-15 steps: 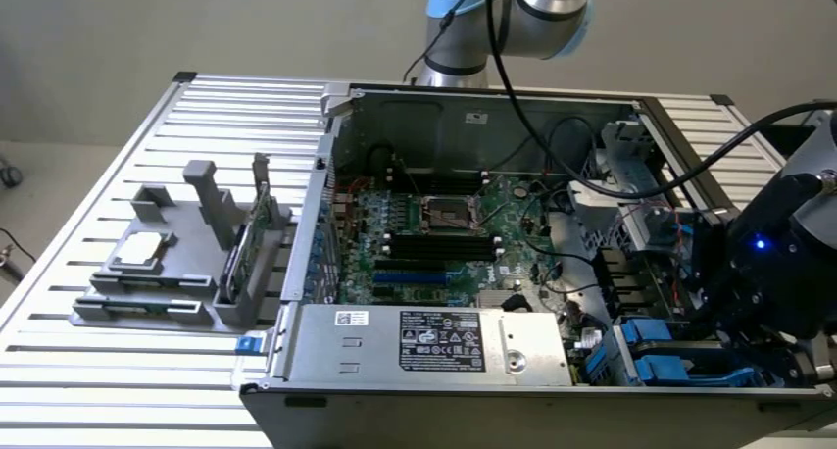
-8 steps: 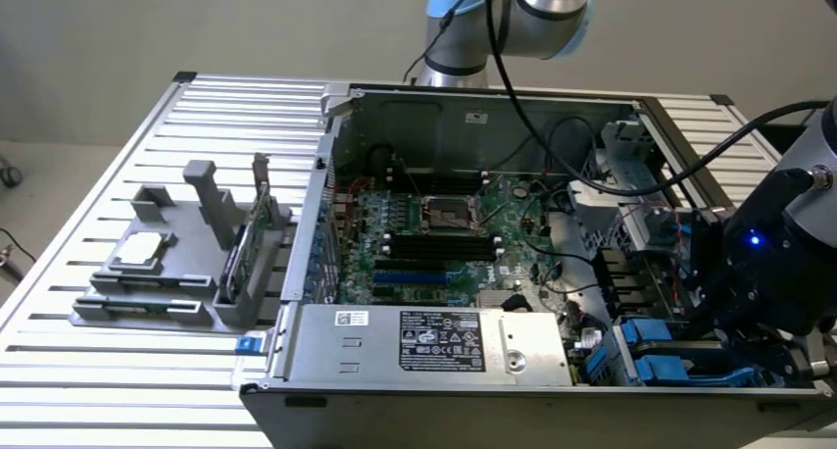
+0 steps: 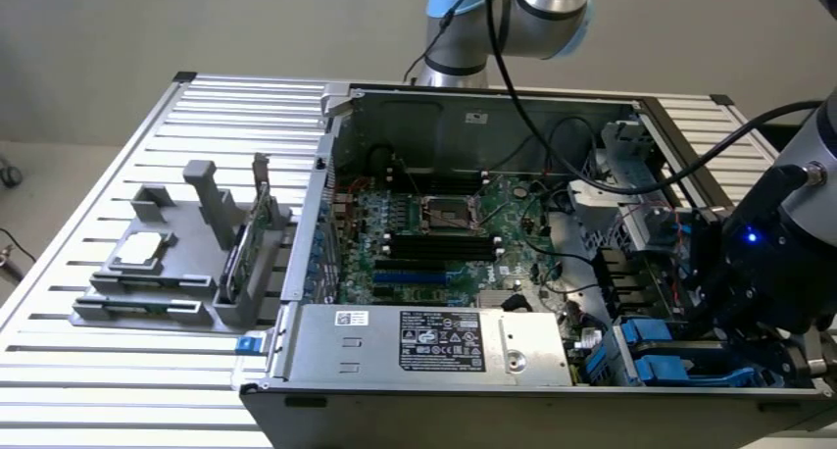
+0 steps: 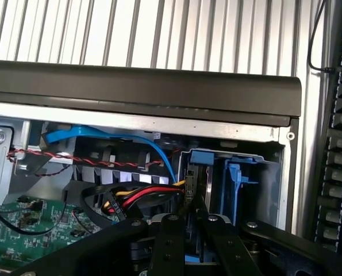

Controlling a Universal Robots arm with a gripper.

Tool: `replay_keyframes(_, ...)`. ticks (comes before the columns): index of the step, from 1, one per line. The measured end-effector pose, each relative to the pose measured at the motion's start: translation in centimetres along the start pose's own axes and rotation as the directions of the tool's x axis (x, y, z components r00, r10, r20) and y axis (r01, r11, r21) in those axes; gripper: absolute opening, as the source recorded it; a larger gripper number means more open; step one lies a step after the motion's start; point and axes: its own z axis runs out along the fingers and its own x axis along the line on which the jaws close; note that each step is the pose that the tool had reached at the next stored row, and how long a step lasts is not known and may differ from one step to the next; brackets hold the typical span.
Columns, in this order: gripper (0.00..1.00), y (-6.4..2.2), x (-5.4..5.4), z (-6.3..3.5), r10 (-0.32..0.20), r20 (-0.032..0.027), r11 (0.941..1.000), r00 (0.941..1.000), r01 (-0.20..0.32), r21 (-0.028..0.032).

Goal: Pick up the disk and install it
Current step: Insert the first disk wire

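the disk stands on edge, blue carrier frame uppermost, in the drive bay at the case's front corner, on the exterior view's right.

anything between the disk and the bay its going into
Nothing solid shows in the way. The gripper appears to hold the disk edge-on at the mouth of the drive bay. A red, yellow and black cable bundle and a blue cable end right beside the disk, close enough that they might snag.
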Motion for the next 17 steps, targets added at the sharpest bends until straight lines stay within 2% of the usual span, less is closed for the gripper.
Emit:
replay_keyframes(7, 0.17, -0.01, 0.00, 0.05, 0.019, 0.0088, 0.9998, 0.9998, -0.019, -0.0022)
replay_keyframes(17, 0.17, 0.00, 0.30, 0.13, 0.021, 0.0135, 0.9998, 0.9997, -0.021, -0.0025)
